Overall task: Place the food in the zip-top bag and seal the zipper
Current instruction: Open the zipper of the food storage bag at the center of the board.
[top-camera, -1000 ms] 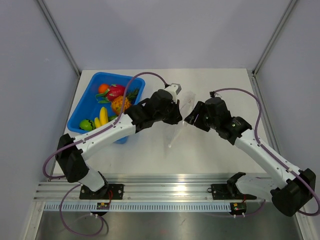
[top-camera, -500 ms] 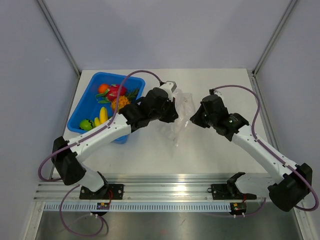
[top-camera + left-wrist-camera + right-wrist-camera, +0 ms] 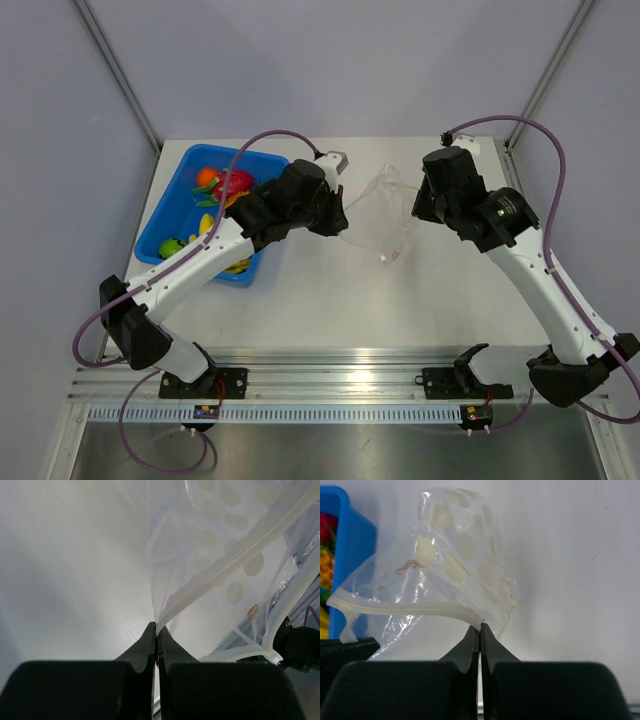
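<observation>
The left gripper [image 3: 156, 630] is clenching one lip of the bag's mouth and the right gripper [image 3: 480, 629] is pinching the other. The zip-top bag [image 3: 385, 215] is spreading open between them at frame centre. Bare counter [image 3: 330, 300] is lying below it. The food [image 3: 228, 183] is sitting in the blue bin [image 3: 158, 222] by the counter's left edge.
</observation>
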Controlling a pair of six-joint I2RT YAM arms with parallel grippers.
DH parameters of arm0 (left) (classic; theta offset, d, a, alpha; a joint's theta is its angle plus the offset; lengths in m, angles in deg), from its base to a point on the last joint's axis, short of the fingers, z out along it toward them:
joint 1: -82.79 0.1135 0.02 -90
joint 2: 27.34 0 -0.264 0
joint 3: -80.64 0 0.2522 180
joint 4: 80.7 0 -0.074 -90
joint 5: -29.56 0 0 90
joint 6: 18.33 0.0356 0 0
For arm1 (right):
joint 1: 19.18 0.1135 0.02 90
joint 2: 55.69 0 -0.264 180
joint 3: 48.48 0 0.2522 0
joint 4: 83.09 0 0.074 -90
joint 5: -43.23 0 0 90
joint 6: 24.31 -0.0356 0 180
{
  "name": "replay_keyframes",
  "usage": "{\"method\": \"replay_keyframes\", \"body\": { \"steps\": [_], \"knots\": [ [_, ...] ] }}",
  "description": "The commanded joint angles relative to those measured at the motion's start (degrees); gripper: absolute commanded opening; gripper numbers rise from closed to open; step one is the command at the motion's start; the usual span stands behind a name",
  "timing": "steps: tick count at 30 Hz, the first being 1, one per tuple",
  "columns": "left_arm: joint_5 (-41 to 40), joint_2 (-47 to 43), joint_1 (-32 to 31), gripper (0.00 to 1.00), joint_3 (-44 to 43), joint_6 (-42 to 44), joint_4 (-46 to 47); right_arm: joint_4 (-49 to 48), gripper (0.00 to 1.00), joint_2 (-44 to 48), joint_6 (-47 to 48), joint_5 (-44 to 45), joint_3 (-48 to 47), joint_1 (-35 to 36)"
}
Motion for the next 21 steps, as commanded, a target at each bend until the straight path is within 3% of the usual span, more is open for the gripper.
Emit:
{"method": "replay_keyframes", "body": {
  "steps": [1, 6, 16, 19, 21],
  "knots": [
    [3.9, 1.3, 0.0, 0.00, -0.7, 2.0, 1.1, 10.5, 0.00, -4.6, 5.5, -0.2, -3.7, 0.3],
    [4.9, 3.5, 0.4, 0.00, 3.1, 3.7, 3.8, 9.5, 0.00, -8.1, 4.8, -5.7, -0.8, 1.6],
    [8.2, 2.6, 7.4, 0.00, 12.3, 9.2, 6.2, -3.2, 0.00, -17.4, 0.6, -15.2, 1.6, 3.9],
    [8.2, 2.9, 8.6, 0.11, 12.5, 9.9, 5.2, -6.4, 0.00, -21.8, -0.1, -18.6, -0.2, 4.0],
    [6.8, 3.5, 9.2, 0.31, 12.0, 10.0, 4.3, -7.4, 0.00, -25.3, -0.7, -20.8, -1.6, 4.0]
  ]
}}
